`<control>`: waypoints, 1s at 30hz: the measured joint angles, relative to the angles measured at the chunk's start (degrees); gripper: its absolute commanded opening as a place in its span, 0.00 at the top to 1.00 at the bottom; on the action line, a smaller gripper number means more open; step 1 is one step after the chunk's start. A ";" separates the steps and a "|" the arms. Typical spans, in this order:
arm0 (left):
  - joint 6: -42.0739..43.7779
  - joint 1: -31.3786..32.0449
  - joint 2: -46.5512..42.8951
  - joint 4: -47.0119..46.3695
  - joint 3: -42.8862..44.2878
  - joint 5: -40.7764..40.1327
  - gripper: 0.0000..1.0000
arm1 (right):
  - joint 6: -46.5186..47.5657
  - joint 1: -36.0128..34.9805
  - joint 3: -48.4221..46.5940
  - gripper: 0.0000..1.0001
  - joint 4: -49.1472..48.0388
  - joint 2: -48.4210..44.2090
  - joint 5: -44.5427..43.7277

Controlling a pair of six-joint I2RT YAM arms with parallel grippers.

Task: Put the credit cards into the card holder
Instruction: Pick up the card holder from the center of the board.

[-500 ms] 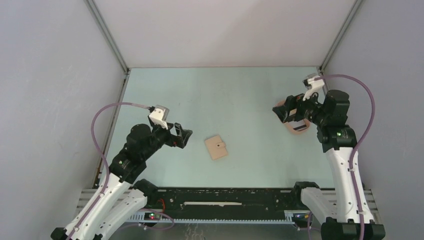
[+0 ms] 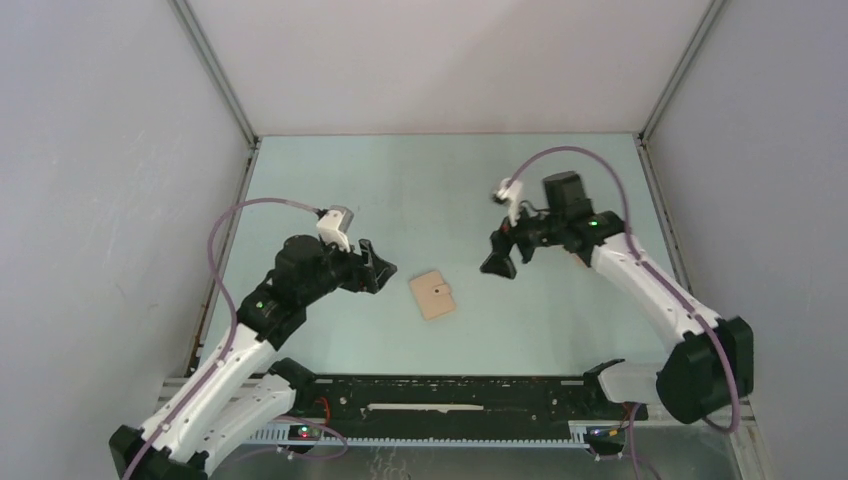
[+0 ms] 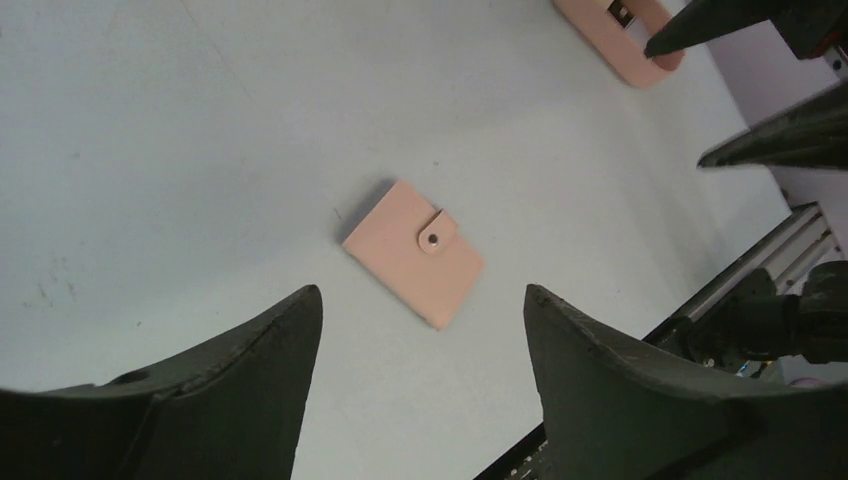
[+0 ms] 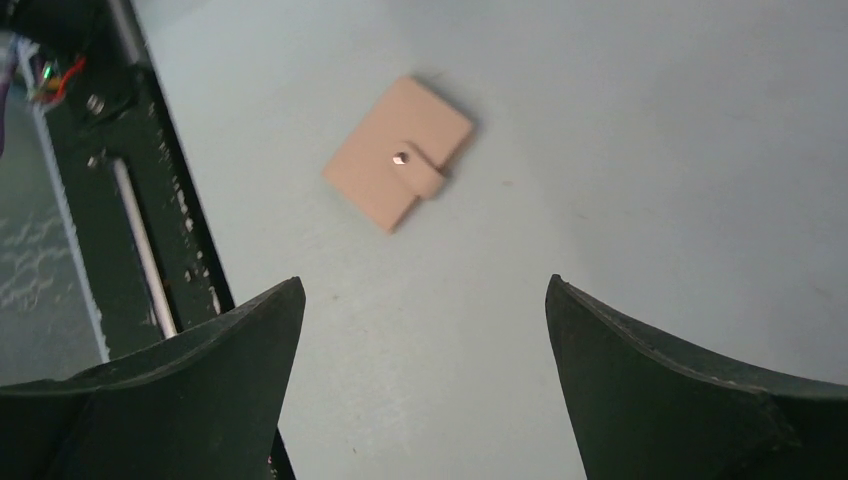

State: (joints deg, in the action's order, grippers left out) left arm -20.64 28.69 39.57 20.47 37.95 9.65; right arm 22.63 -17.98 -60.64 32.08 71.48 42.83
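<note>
The tan card holder (image 2: 432, 295) lies shut and flat on the table, its snap dot facing up. It also shows in the left wrist view (image 3: 412, 252) and in the right wrist view (image 4: 398, 152). My left gripper (image 2: 375, 268) (image 3: 422, 292) is open and empty, a little to the left of the holder. My right gripper (image 2: 499, 263) (image 4: 425, 281) is open and empty, a little to the right of it. The credit cards are mostly out of view. Only a dark-and-white corner (image 3: 620, 12) shows inside the peach-pink tray (image 3: 640, 62).
In the top view the right arm (image 2: 640, 280) covers the tray. The black rail (image 2: 450, 395) runs along the near table edge. Grey walls close off the left, back and right sides. The right gripper's dark fingers (image 3: 790, 135) cross the left wrist view.
My right arm has swung left from above the tray to just right of the card holder. My left gripper has moved slightly right, toward the holder. The holder has not moved.
</note>
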 measured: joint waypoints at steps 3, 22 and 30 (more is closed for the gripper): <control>-4.94 0.00 4.81 -2.05 -0.48 0.72 0.35 | 2.40 -8.28 -0.31 0.10 0.50 5.22 -2.38; -37.92 9.31 24.35 -33.20 -18.60 -13.53 0.36 | -14.80 -17.75 -3.93 0.45 -4.79 25.11 -8.55; -42.99 11.65 27.28 -35.69 -19.87 -16.00 0.35 | -24.02 -17.68 -10.29 0.49 -5.64 37.51 -8.09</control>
State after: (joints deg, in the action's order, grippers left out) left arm -63.64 40.34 66.85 -15.22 18.09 -6.35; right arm -1.39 -35.66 -70.94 26.44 108.99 34.74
